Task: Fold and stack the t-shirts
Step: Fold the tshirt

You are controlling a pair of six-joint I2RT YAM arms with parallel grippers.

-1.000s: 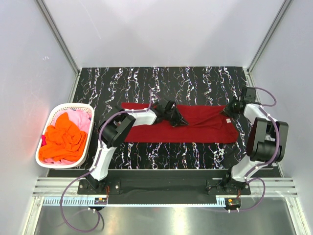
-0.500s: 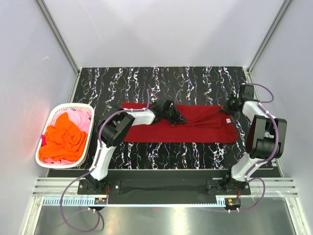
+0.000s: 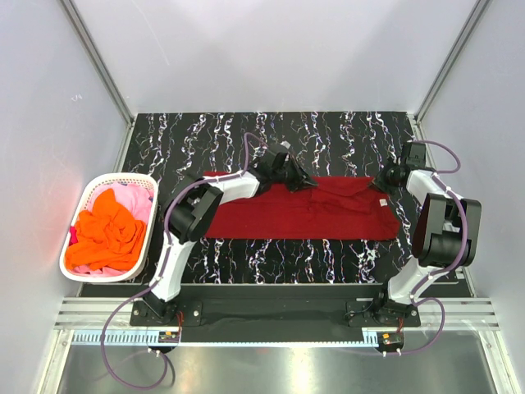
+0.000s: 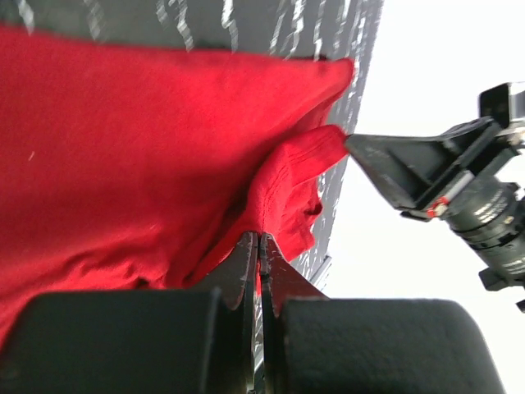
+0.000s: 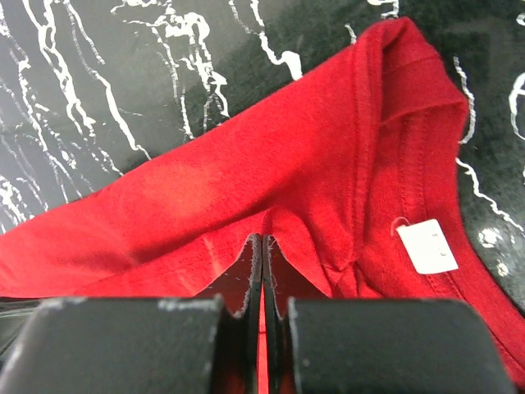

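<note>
A dark red t-shirt (image 3: 312, 217) lies spread as a long band across the middle of the black marbled table (image 3: 328, 135). My left gripper (image 3: 303, 180) is at its far edge near the middle, shut with a fold of the red cloth (image 4: 123, 148) pinched between the tips (image 4: 259, 238). My right gripper (image 3: 384, 185) is at the shirt's far right corner, also shut on the cloth (image 5: 246, 172), tips (image 5: 262, 240) beside the collar with its white label (image 5: 425, 246). More t-shirts, a bright orange one (image 3: 107, 230) and a pink one (image 3: 135, 201), are heaped in the basket.
The white plastic basket (image 3: 123, 176) stands off the table's left edge. White walls with metal frame posts (image 3: 98, 66) close in the back and sides. The right arm's wrist (image 4: 443, 164) shows in the left wrist view, close to the pinched fold.
My left gripper has moved toward the far side and a little right, drawing the pinched fold with it. The right gripper has shifted only slightly.
</note>
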